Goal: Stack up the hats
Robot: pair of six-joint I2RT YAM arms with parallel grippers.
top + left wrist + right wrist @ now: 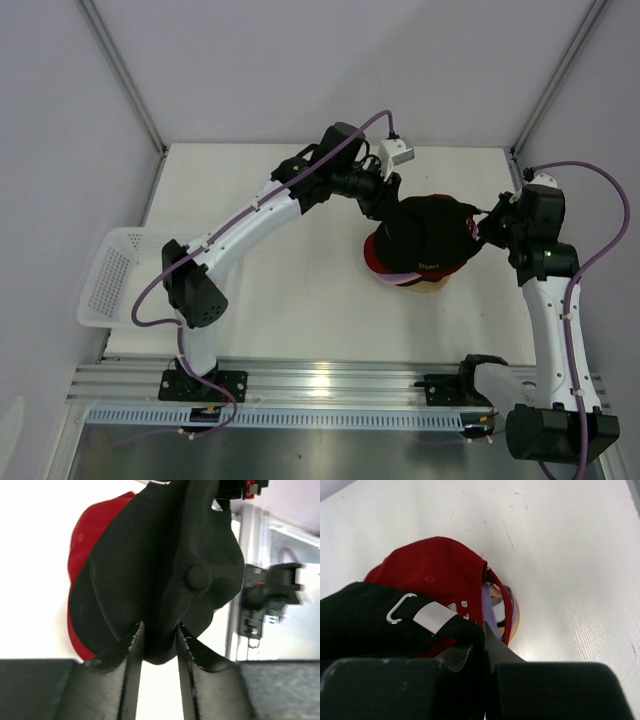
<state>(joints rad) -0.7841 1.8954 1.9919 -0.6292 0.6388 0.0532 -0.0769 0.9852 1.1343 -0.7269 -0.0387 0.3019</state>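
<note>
Out at the right-middle of the table [290, 310], the black cap [430, 235] sits on top of the pile [395, 272], right over the red cap [440, 565]. My right gripper [479, 630] is pinching its back strap; my left gripper [159, 630] is spread a little around the crown's edge. Looks like the placing step. Next, I reckon: let go on the right and lift both clear without dragging it off.

Top camera: fixed high behind my bases, looking down over the whole table [300, 305]. Left wrist camera: close, sighting along my left gripper [158, 626] onto the black cap [150, 555]. Right wrist camera: close, facing that cap's strap side. All three share it.
</note>
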